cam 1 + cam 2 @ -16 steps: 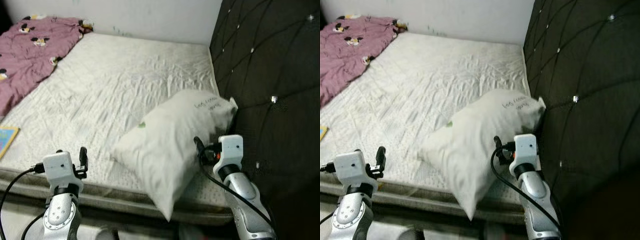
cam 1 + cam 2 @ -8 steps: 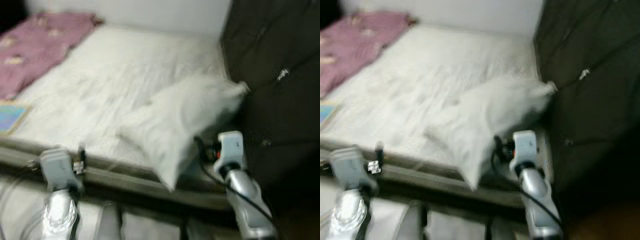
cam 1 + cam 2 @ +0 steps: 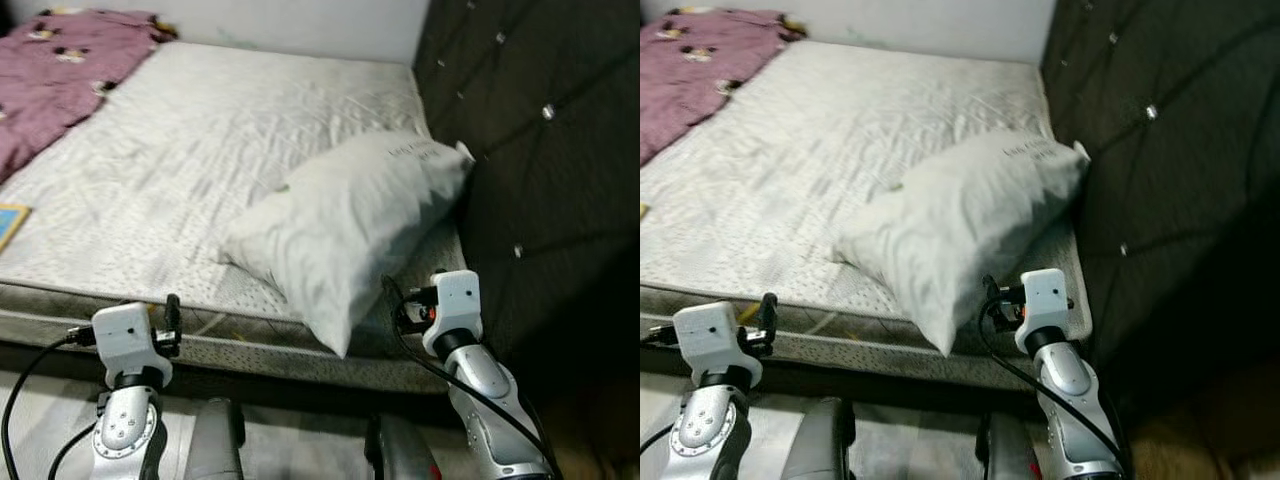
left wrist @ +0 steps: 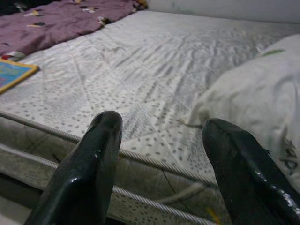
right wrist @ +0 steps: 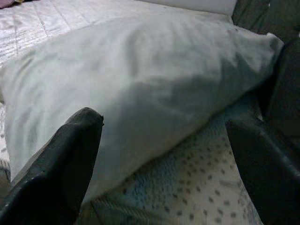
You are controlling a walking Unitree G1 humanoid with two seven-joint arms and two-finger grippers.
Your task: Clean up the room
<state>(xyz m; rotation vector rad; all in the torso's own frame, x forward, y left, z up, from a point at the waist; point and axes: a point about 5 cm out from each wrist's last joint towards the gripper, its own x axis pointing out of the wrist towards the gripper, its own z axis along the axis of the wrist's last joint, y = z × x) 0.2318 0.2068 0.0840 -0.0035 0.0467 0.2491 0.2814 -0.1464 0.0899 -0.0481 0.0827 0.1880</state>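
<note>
Standing at the bed's near edge, robot has both arms raised in front, nothing held. Left gripper (image 4: pixel 159 154) hovers just short of the mattress (image 3: pixel 200 180) edge, fingers apart, empty. Right gripper (image 5: pixel 159 154) sits just beside the near corner of the pillow (image 3: pixel 350 220), fingers wide apart, nothing between them; contact with the pillow cannot be confirmed. Step in hand, as judged: backing away from the pillow. Next move likely calls for moving farther back from the bed, leaving the pillow where it lies. Pillow: white, creased, soft and bulky, lying askew across the mattress with one corner overhanging the near edge and the far corner touching the dark tufted headboard; small print on the far end, unreadable. Expect it to sag and drag if lifted by a corner. Farther left on the mattress, a blue-and-yellow book (image 3: pixel 8 222) at the edge. At the far left, a crumpled purple blanket (image 3: pixel 50 60) with a cartoon print.
</note>
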